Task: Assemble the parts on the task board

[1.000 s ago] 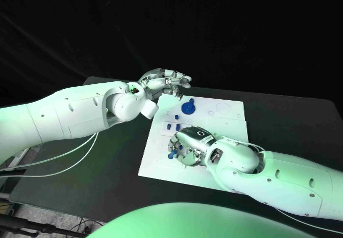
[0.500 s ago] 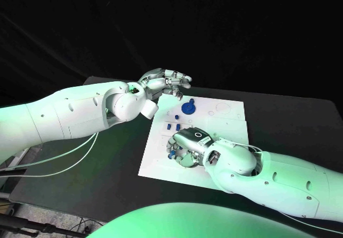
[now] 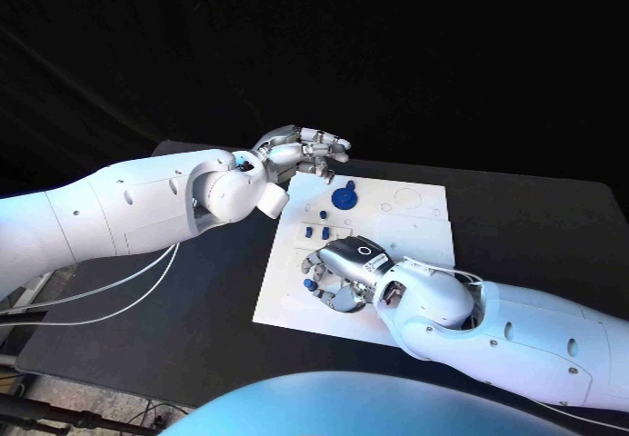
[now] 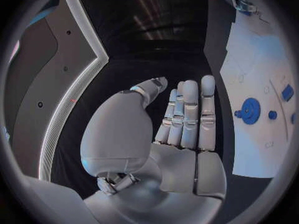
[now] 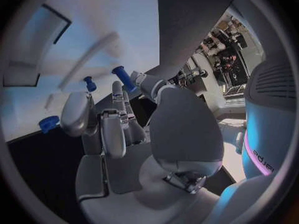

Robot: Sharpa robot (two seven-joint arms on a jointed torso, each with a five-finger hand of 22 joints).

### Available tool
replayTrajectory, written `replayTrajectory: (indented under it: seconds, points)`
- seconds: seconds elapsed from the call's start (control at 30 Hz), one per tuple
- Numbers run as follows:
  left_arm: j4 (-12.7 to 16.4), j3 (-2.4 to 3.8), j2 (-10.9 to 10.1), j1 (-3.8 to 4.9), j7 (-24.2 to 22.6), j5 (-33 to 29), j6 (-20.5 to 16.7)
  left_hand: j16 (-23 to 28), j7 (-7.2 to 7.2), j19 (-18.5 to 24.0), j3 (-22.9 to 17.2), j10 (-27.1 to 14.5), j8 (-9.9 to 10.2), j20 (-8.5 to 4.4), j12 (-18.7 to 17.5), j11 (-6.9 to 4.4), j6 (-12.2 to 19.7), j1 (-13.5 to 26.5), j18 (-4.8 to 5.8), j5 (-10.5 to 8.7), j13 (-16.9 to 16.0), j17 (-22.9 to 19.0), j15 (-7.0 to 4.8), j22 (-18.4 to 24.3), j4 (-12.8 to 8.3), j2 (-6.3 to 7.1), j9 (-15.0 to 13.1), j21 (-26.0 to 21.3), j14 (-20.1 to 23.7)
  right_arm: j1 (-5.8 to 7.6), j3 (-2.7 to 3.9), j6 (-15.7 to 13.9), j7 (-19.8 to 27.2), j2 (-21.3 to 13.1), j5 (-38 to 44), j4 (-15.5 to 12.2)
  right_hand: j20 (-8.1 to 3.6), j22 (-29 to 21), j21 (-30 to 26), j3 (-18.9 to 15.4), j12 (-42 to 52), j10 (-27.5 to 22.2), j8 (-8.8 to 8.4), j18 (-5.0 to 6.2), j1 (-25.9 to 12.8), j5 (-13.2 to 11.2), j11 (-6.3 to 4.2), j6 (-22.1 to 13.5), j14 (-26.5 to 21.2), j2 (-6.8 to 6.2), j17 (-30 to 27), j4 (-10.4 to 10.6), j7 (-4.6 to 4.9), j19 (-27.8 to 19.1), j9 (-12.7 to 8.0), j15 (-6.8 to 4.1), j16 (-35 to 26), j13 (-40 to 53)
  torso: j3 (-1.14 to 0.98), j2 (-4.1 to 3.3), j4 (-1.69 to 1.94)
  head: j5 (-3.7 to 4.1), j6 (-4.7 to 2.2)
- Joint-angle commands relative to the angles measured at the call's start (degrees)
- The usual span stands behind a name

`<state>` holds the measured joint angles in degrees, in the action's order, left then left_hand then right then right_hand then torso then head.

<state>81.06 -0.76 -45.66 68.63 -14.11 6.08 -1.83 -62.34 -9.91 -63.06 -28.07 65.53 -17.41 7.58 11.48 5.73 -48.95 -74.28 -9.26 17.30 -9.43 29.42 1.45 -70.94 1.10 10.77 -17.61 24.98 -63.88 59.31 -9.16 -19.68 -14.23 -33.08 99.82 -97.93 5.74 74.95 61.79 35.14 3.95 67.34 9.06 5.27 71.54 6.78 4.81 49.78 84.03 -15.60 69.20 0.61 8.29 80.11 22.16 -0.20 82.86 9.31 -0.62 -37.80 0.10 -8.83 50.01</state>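
Note:
The white task board (image 3: 394, 232) lies in the middle of the black table. On its far part sits a round blue part (image 3: 344, 197), also visible in the left wrist view (image 4: 251, 107). Small blue pegs (image 3: 312, 231) stand near the board's left edge. My right hand (image 3: 338, 271) hovers low over the board's near-left area and pinches a blue peg (image 5: 124, 77) between thumb and a fingertip; the peg shows by the fingers in the head view (image 3: 311, 283). My left hand (image 3: 304, 150) hangs above the board's far-left corner, fingers together (image 4: 187, 114), holding nothing.
Two more blue pegs (image 5: 90, 83) (image 5: 49, 123) stand on the board just beyond my right hand's fingers. Bare black table (image 3: 524, 218) stretches to the right of the board and on its left (image 3: 196, 282). Cables (image 3: 105, 291) trail off the left arm.
My right hand has crept slightly toward the board's near-left edge, staying low over it. The left hand has not moved.

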Motion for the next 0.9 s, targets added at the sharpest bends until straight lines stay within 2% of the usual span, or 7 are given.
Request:
replayTrajectory:
  seconds: [0.03, 0.23, 0.33, 0.47, 0.6, 0.77, 0.9]
  points:
    - [0.1, 0.04, 0.0, 0.06, -0.2, -0.2, 0.9, 0.3, 0.11, -0.3, 0.3, -0.4, -0.3, 0.0, 0.3, 0.02, 0.5, 0.0, -1.06, 0.17, -0.1, -0.1, 0.16, 0.1, 0.0, -0.46, -0.1, -0.3, 0.4, -0.23, 0.16, -6.5, -1.4, -1.6, 2.5, -1.8, 0.19, 4.1, -0.1, -0.6, 0.3, -0.2, -0.19, 0.4, -0.4, 0.1, -0.14, -0.7, 1.8, -0.38, -0.1, 0.1, -0.16, 0.3, -0.2, 0.28, -0.2, 0.2, -0.14, -0.03, 0.02, 0.14, -0.01]
    - [0.0, 0.03, 0.0, 0.05, -0.2, -0.2, 1.0, 0.3, 0.11, -0.3, 0.3, -0.4, -0.3, 0.0, 0.3, 0.02, 0.5, 0.0, -1.06, 0.17, -0.1, -0.1, 0.16, 0.1, 0.0, -0.46, -0.1, -0.3, 0.4, 0.89, 0.92, -10.8, -0.9, -6.8, 0.8, -5.7, 0.09, 4.2, -0.1, -1.7, 0.6, 0.2, 0.92, 0.38, -0.7, -0.5, -0.24, 0.2, 1.7, -0.06, -0.5, 0.4, 0.27, 0.4, -0.1, 0.18, -0.4, 0.5, -0.02, 0.12, -0.16, 0.8, -0.01]
    - [-0.1, 0.01, 0.0, 0.04, -0.2, -0.2, 1.1, 0.3, 0.11, -0.3, 0.3, -0.4, -0.3, 0.0, 0.3, 0.02, 0.5, 0.0, -1.06, 0.17, -0.1, -0.1, 0.16, 0.1, 0.0, -0.46, -0.1, -0.3, 0.4, 2.41, 1.17, -10.1, -0.8, -10.2, -4.0, -7.5, -0.03, 4.5, 0.7, -1.7, 1.5, 2.0, 2.46, 0.2, -0.5, -0.1, -0.33, 2.3, 2.0, 0.3, 0.3, 0.7, 0.21, 0.8, 0.1, 0.08, 0.0, 1.1, -0.06, 0.15, -0.25, 1.27, -0.01]
    - [-0.1, -0.07, -0.2, 0.04, -0.1, -0.2, 1.1, 0.3, 0.12, -0.3, 0.4, -0.5, -0.4, 0.0, 0.4, 0.03, 0.5, 0.0, -1.06, 0.16, -0.1, -0.1, 0.16, 0.1, 0.0, -0.5, -0.1, -0.4, 0.4, 4.8, 1.3, -5.7, -2.2, -15.1, -13.6, -9.0, -0.85, 5.4, 2.7, -2.2, 5.9, 9.9, 4.48, -0.09, -1.4, -0.4, -2.17, 5.7, 2.6, 0.48, 2.5, 1.6, -1.05, 1.6, 0.9, -1.18, 1.0, 4.1, -0.01, 0.24, -0.37, 3.2, -0.01]
    - [0.2, -0.14, -0.6, 0.03, -0.2, -0.2, 0.9, 0.3, 0.12, -0.3, 0.4, -0.5, -0.4, 0.0, 0.4, 0.03, 0.5, 0.0, -1.06, 0.16, -0.1, -0.1, 0.16, 0.1, 0.0, -0.5, -0.1, -0.4, 0.4, 6.19, 1.27, -2.3, -4.2, -20.0, -19.8, -9.9, -2.29, 6.5, 4.7, -4.7, 11.0, 12.5, 5.66, -0.49, -4.2, -0.6, -3.66, 6.9, 3.1, -0.34, 4.8, 3.8, -2.42, 2.4, 2.5, -2.54, 2.1, 10.3, 0.04, 0.31, -0.66, 5.07, -0.05]
    - [1.0, -0.19, -1.3, 0.0, -0.4, -0.3, 0.6, 0.3, 0.13, -0.4, 0.4, -0.6, -0.5, 0.0, 0.4, 0.02, 0.5, 0.0, -1.06, 0.15, -0.1, -0.1, 0.17, 0.2, 0.0, -0.5, -0.1, -0.5, 0.4, 6.67, 0.9, -1.6, -6.1, -24.9, -23.5, -10.8, -2.88, 7.3, 5.8, -7.9, 21.5, 9.8, 6.53, -0.79, -5.2, -1.6, -4.33, 6.9, 3.2, -0.3, 5.2, 6.7, -3.26, 2.8, 5.0, -3.21, 2.3, 23.0, -0.05, 0.28, -1.06, 7.08, -0.18]
    - [1.6, -0.21, -1.9, -0.02, -0.5, -0.3, 0.4, 0.3, 0.13, -0.4, 0.4, -0.6, -0.5, 0.0, 0.4, 0.02, 0.5, 0.0, -1.06, 0.15, -0.1, -0.1, 0.16, 0.2, 0.0, -0.51, -0.1, -0.5, 0.4, 6.21, 0.54, -2.4, -7.6, -28.3, -24.1, -11.7, -2.87, 7.5, 5.4, -10.5, 28.6, 6.2, 6.7, -0.73, -5.0, -1.4, -4.23, 6.3, 3.1, -0.33, 4.9, 9.1, -3.18, 2.7, 6.7, -3.12, 2.2, 31.0, -0.07, 0.32, -1.23, 8.03, -0.11]
